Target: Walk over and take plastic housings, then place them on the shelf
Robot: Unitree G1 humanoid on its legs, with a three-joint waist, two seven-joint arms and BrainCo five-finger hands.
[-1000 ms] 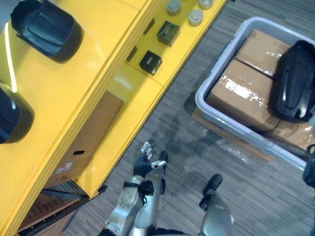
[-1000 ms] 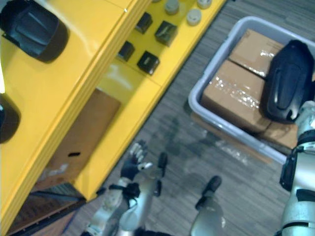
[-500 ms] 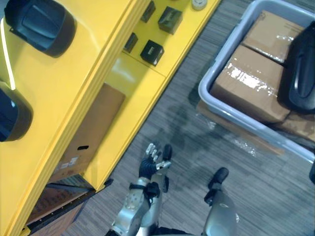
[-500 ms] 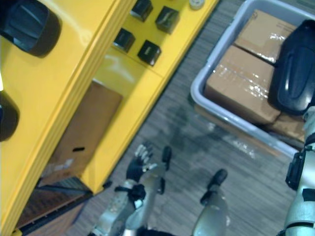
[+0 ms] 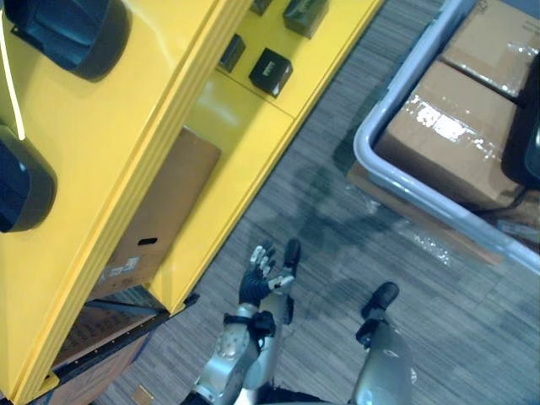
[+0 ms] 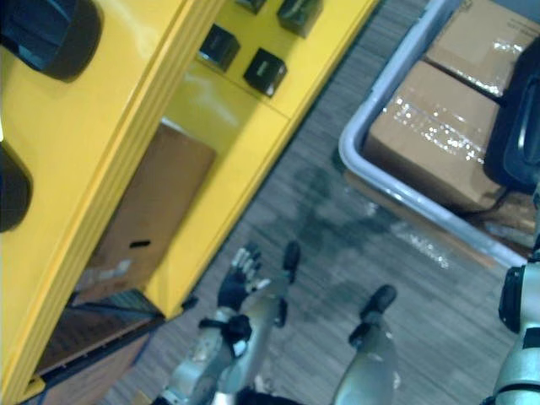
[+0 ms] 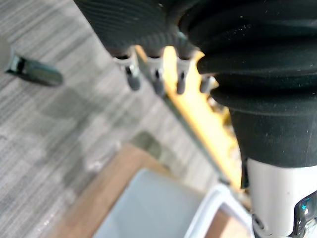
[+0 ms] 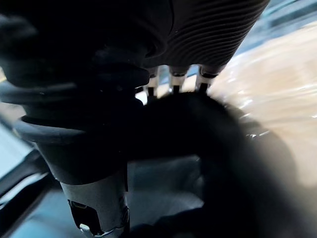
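Two black plastic housings (image 5: 72, 34) (image 5: 18, 190) lie on the top of the yellow shelf (image 5: 126, 126) at the left. Another black housing (image 6: 519, 126) rests on cardboard boxes (image 5: 443, 139) inside the grey bin (image 5: 371, 139) at the right edge. My right hand (image 8: 198, 34) is right against that housing (image 8: 213, 163), which bulks dark in front of it in the right wrist view. High over the carpet between shelf and bin hangs my left hand (image 5: 257, 274), open and holding nothing.
Small black boxes (image 5: 270, 72) sit on a lower yellow shelf level. A flat cardboard box (image 5: 152, 219) lies under the shelf. The bin (image 7: 163, 198) stands on a brown board (image 7: 99, 198). Grey carpet (image 5: 337, 228) runs between shelf and bin.
The whole picture has shifted with the camera: shelf and bin now sit further right and higher, and the bin's housing is cut by the right edge. My left hand hangs as before.
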